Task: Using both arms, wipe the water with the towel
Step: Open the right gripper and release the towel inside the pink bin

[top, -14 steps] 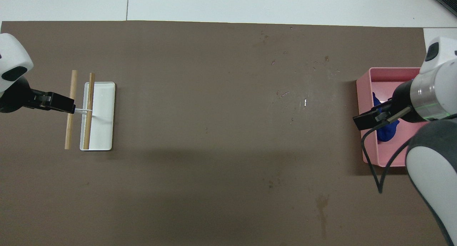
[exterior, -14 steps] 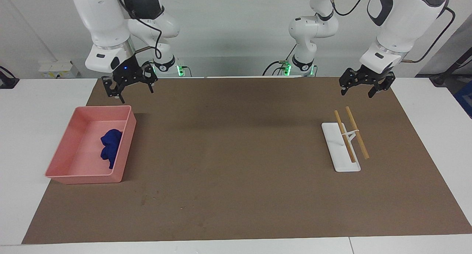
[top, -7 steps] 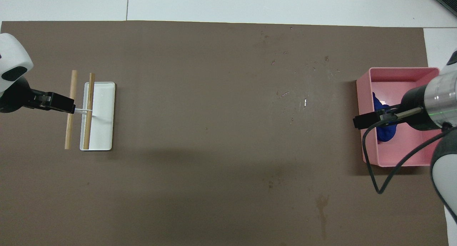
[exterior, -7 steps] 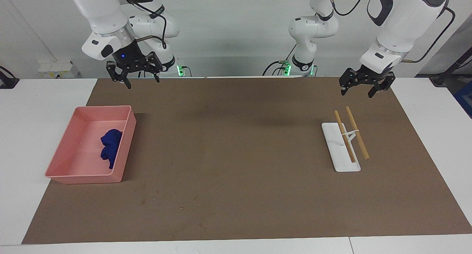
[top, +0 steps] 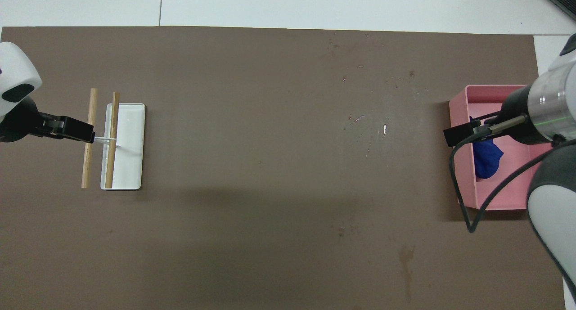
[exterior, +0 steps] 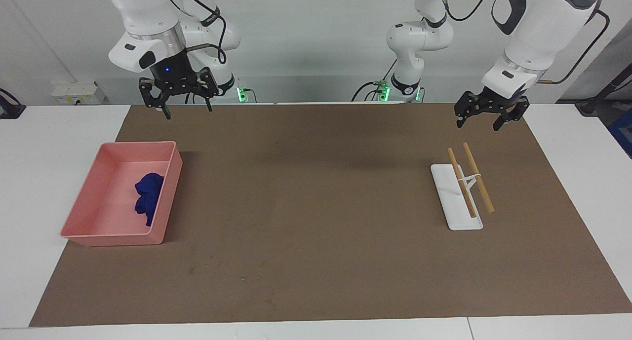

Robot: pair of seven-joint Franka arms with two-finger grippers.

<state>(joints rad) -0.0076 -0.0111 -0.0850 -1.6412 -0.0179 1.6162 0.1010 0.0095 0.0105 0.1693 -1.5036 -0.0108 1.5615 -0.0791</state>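
The royal-blue towel (exterior: 147,197) lies crumpled in the pink tray (exterior: 113,239), against the wall toward the table's middle. It also shows in the overhead view (top: 489,160), partly covered by the right arm. My right gripper (exterior: 188,112) hangs open and empty, high in the air. In the overhead view it (top: 455,134) covers that tray wall (top: 463,184). My left gripper (exterior: 477,126) is open and empty, held up over the brown mat beside the rod rack, and waits there. It also shows in the overhead view (top: 81,132).
A white rack base (exterior: 456,204) with two wooden rods (exterior: 478,177) across it stands toward the left arm's end, seen also in the overhead view (top: 130,148). A brown mat (exterior: 316,207) covers the table. Small pale specks (top: 369,121) dot it beside the tray.
My right gripper has risen well above the tray and turned a little, uncovering more of the towel from above. The left arm, towel, tray and rack have not moved.
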